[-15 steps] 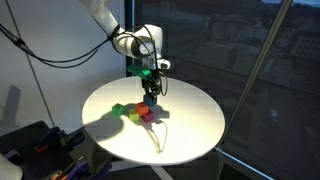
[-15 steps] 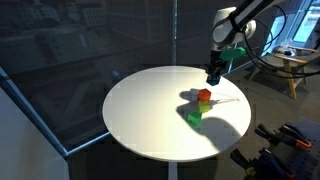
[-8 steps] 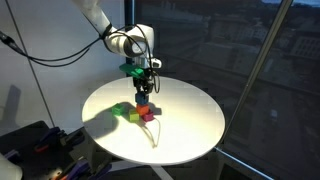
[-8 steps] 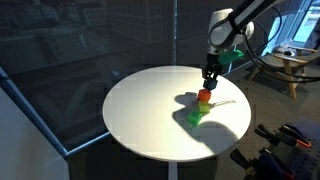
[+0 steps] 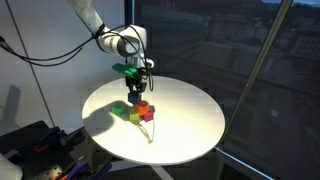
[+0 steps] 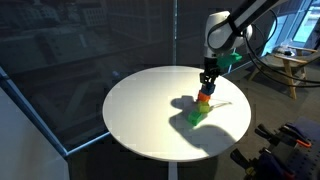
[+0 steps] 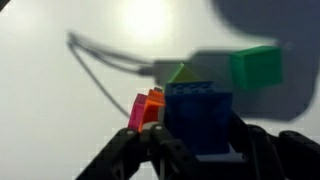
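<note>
Five blocks showed in the wrist view: one blue block (image 7: 197,115), one green block (image 7: 256,67), one orange block (image 7: 153,100), one pink block (image 7: 136,113), one yellow-green block (image 7: 181,73), partly hidden. There was one white table (image 5: 190,125) and one thin cable (image 7: 105,55).

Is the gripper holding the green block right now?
No: in the wrist view the gripper is shut on a blue block, while the green block sits apart on the table.

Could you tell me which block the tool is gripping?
The blue block, clamped in the tool; the green block, orange block and pink block lie free.
</note>
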`<action>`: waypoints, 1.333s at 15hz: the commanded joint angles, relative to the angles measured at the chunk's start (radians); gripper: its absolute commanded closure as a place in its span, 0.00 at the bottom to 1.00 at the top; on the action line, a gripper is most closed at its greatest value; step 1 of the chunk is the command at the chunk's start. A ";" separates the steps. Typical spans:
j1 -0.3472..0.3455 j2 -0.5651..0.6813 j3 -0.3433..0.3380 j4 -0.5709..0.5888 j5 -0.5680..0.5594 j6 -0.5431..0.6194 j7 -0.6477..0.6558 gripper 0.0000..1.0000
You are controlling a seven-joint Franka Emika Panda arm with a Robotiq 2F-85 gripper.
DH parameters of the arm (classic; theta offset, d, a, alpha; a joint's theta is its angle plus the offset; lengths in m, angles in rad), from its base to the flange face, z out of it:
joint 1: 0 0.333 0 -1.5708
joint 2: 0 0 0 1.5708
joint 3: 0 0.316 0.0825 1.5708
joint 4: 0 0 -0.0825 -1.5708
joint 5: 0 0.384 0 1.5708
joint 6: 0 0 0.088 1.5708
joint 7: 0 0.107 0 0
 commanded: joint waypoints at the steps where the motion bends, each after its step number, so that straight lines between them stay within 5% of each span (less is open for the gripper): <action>1: 0.005 -0.046 0.004 -0.041 -0.008 0.004 -0.019 0.69; 3: 0.005 -0.049 0.006 -0.042 -0.003 -0.005 -0.020 0.69; 4: 0.007 -0.011 0.004 -0.012 0.000 -0.003 -0.001 0.44; 13: 0.007 -0.013 0.004 -0.015 0.000 -0.003 -0.002 0.44; 14: 0.007 -0.016 0.005 -0.017 0.000 -0.001 -0.004 0.69; 20: 0.024 -0.030 0.024 -0.033 -0.011 0.014 -0.026 0.69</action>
